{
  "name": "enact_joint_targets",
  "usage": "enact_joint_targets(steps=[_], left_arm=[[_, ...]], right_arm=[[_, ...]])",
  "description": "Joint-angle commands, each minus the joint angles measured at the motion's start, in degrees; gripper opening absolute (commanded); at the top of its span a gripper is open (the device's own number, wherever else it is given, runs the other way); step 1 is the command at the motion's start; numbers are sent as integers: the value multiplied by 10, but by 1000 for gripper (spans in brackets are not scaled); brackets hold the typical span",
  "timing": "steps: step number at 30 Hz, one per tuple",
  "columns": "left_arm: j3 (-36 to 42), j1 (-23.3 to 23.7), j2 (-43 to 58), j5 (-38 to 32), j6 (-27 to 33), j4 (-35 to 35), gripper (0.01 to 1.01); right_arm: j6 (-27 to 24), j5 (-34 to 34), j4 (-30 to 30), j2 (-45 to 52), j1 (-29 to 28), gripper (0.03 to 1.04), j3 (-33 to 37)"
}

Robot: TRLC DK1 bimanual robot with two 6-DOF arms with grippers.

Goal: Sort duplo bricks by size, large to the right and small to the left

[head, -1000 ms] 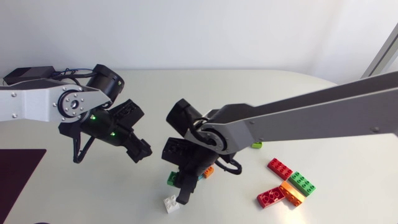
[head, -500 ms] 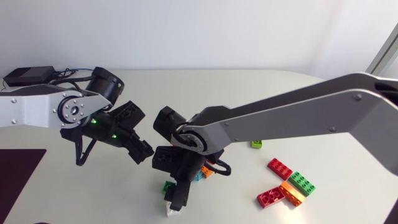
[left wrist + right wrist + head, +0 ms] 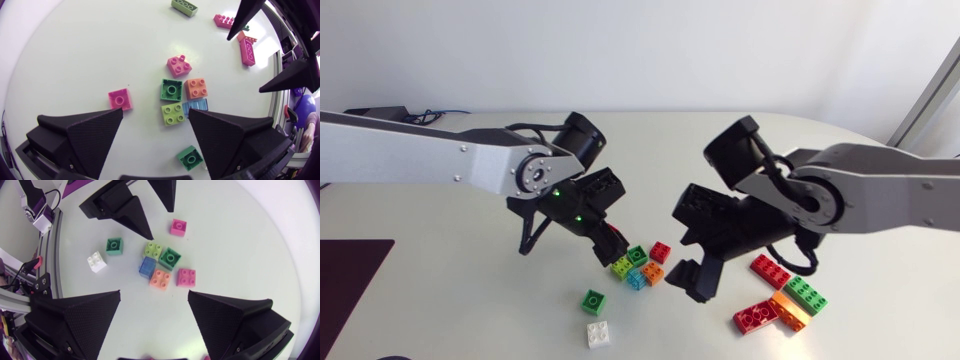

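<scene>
A cluster of small bricks lies mid-table: lime (image 3: 620, 267), green (image 3: 637, 255), red (image 3: 660, 250), orange (image 3: 653, 272) and blue (image 3: 636, 279). A small green brick (image 3: 592, 300) and a small white brick (image 3: 599, 334) lie apart, nearer the front. My left gripper (image 3: 610, 238) hangs open just left of the cluster; the lime brick (image 3: 172, 113) sits below and between its fingers, untouched. My right gripper (image 3: 688, 245) hangs open to the cluster's right, holding nothing, with the orange brick (image 3: 159, 279) below it. Another small pink brick (image 3: 178, 227) lies beside the left fingers.
Large bricks lie at the front right: red (image 3: 770, 270), green (image 3: 805, 293), orange (image 3: 788, 312) and another red (image 3: 757, 316). A long green brick (image 3: 184, 6) lies beyond the cluster, hidden by my right arm in the head view. A dark mat (image 3: 350, 270) covers the front-left corner.
My right gripper has opened and drawn back right, away from the white brick, which now lies free. My left arm has swung right to the cluster's edge.
</scene>
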Motion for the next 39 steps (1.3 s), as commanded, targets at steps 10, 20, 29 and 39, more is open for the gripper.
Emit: enact_joint_targets(steps=[10, 20, 29, 39], left_arm=[[52, -30, 88, 0, -15, -4, 854], [196, -67, 185, -9, -20, -12, 854], [293, -78, 265, -11, -20, -60, 810], [245, -98, 238, -15, -20, -135, 241]], right_arm=[[-11, -9, 4, -71, -29, 987, -112], [-9, -9, 0, -119, -52, 985, -155], [-48, -38, -24, -174, -117, 985, -194], [-60, -51, -33, -194, -129, 984, -201]])
